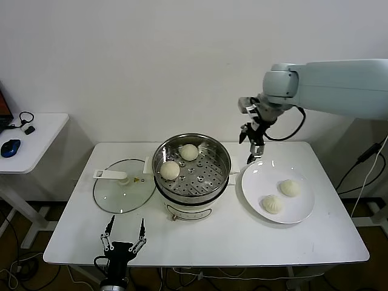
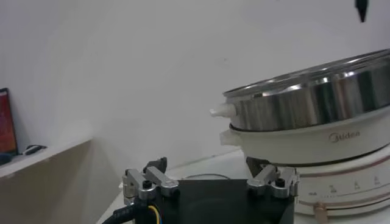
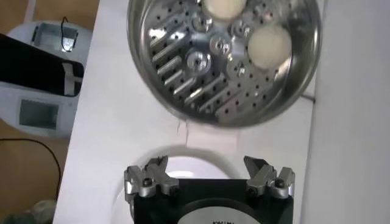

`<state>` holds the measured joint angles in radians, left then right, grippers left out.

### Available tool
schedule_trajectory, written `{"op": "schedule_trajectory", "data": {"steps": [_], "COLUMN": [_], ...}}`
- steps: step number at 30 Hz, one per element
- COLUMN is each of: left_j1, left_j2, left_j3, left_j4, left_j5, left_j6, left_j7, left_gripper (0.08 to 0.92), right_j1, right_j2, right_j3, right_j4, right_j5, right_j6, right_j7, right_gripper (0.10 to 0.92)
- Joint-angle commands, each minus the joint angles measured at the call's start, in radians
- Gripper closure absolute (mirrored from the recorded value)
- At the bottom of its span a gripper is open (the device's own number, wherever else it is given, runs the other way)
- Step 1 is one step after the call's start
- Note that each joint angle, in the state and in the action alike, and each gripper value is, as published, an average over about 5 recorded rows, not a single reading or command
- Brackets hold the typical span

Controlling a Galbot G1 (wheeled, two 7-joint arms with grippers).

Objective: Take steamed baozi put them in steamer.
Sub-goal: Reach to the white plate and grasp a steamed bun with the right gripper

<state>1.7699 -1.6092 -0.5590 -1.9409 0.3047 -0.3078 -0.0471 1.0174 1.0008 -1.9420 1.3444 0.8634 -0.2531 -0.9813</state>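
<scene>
The steamer (image 1: 212, 151) stands mid-table on its white cooker base, with two baozi (image 1: 170, 170) (image 1: 190, 152) on its perforated tray. Two more baozi (image 1: 290, 188) (image 1: 272, 204) lie on the white plate (image 1: 254, 182) to the steamer's right. My right gripper (image 1: 253, 148) is open and empty, held in the air above the plate's far-left rim, beside the steamer. The right wrist view shows the steamer (image 3: 183, 91) with both buns (image 3: 269, 46) (image 3: 223, 7) and the plate's rim (image 3: 183, 152) under the gripper (image 3: 207, 167). My left gripper (image 1: 124, 233) is open and empty at the table's front edge.
A flat glass lid (image 1: 118, 194) with a white handle lies left of the steamer. The left wrist view shows the steamer's side (image 2: 311, 100) close ahead of the left gripper (image 2: 210, 170). A side table (image 1: 36, 136) with a blue mouse stands far left.
</scene>
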Motion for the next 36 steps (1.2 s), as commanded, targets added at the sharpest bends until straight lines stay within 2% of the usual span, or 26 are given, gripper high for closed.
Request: {"op": "schedule_trajectory", "data": {"steps": [1,9,36], "left_j1": [0.0,-0.001,0.012], "left_j2": [-0.049,-0.049,-0.049], "left_j3": [-0.003,-0.015,-0.014], "left_j4": [0.001,0.006,0.022], "left_j5": [0.002,0.006,0.029], "left_j6": [0.0,-0.001,-0.01], "left_j7": [0.0,-0.001,-0.01], "left_gripper": [0.177,0.177,0.177], "right_j1": [-0.075,-0.212,-0.516], "right_j2": [-0.133,-0.158,-0.198], "right_j3": [-0.036,0.035,0.213], "right_j4": [0.03,-0.048,-0.115], "right_j5": [-0.111,-0.221,-0.337], "right_j6": [0.01,0.033,0.028], "right_j7": [0.004,-0.002,0.034], "right_gripper": [0.203,0.203,0.203]}}
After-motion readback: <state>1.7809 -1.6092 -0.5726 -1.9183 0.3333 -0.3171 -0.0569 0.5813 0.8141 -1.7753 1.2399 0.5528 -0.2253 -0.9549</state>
